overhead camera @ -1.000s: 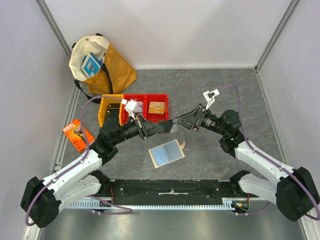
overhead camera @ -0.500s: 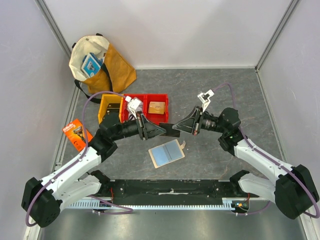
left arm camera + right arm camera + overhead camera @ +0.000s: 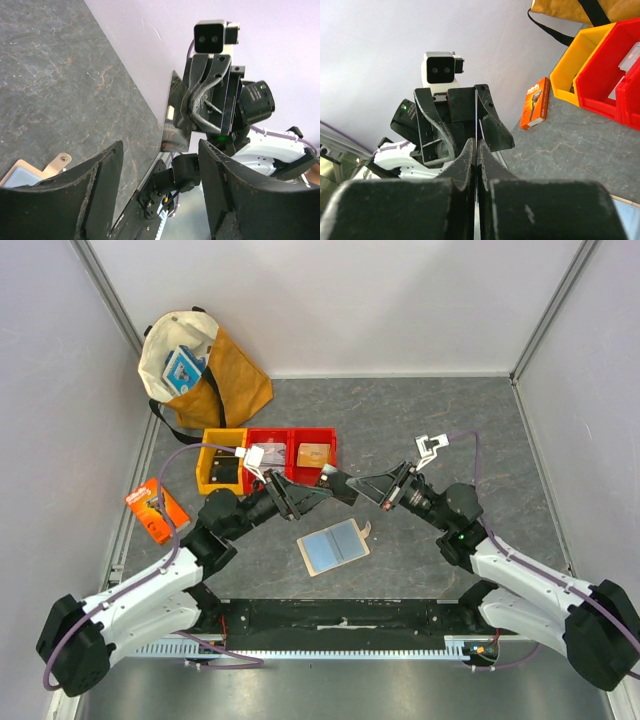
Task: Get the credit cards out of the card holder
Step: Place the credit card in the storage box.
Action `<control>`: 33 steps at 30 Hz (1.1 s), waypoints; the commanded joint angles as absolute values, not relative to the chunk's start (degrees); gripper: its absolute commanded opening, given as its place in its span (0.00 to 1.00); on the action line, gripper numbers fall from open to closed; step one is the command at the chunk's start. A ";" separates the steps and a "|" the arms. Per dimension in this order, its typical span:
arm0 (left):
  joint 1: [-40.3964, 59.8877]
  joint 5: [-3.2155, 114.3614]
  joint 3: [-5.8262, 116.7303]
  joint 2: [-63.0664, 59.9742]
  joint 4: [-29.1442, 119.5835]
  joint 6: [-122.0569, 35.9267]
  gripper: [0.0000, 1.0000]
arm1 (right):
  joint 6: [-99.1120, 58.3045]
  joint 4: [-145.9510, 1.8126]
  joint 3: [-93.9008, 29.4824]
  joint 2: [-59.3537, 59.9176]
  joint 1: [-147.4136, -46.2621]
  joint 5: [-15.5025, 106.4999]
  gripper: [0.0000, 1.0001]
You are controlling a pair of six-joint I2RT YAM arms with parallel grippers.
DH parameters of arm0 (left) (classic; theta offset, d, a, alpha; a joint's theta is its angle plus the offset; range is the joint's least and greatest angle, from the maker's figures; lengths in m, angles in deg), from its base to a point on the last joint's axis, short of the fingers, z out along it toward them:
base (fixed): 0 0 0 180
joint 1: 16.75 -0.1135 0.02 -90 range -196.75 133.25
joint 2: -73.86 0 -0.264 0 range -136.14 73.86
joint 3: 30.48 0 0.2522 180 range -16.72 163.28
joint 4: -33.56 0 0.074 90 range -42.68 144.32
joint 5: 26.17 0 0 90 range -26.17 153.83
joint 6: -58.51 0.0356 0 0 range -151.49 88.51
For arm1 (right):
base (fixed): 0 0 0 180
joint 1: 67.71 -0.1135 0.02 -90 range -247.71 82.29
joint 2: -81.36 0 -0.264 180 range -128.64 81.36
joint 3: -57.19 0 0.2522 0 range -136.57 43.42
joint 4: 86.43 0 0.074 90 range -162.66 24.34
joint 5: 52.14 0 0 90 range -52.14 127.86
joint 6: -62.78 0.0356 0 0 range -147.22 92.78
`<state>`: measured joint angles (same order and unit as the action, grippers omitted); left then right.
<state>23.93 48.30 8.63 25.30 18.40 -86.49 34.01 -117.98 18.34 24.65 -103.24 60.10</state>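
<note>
Your right gripper [image 3: 476,146] pinches a credit card [image 3: 174,115] edge-on. Your left gripper [image 3: 161,150], at its 9 o'clock, gapes wide. The card holder [image 3: 333,546] lies open on the table at 6 o'clock.

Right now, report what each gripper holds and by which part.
The right gripper is shut on a credit card, pinching one edge. The left gripper is open and holds nothing.
</note>
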 commanded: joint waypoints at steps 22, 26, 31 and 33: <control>32.03 66.21 7.01 20.60 6.19 -95.55 0.31 | 37.12 -118.19 22.24 27.31 -112.89 36.01 0.00; 32.20 65.59 7.71 19.72 5.93 -96.17 0.29 | 37.03 -117.84 22.16 27.14 -112.97 35.75 0.00; 32.11 65.06 8.16 19.37 6.01 -95.91 0.05 | 37.38 -118.02 22.59 27.13 -112.98 35.40 0.00; 32.20 65.24 7.98 19.45 6.10 -96.08 0.02 | 37.38 -118.02 22.86 27.13 -113.06 35.40 0.01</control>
<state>31.89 63.82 7.27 19.43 9.11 -95.10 37.12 -117.33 22.15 26.60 -112.68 37.37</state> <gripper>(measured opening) 0.046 0.007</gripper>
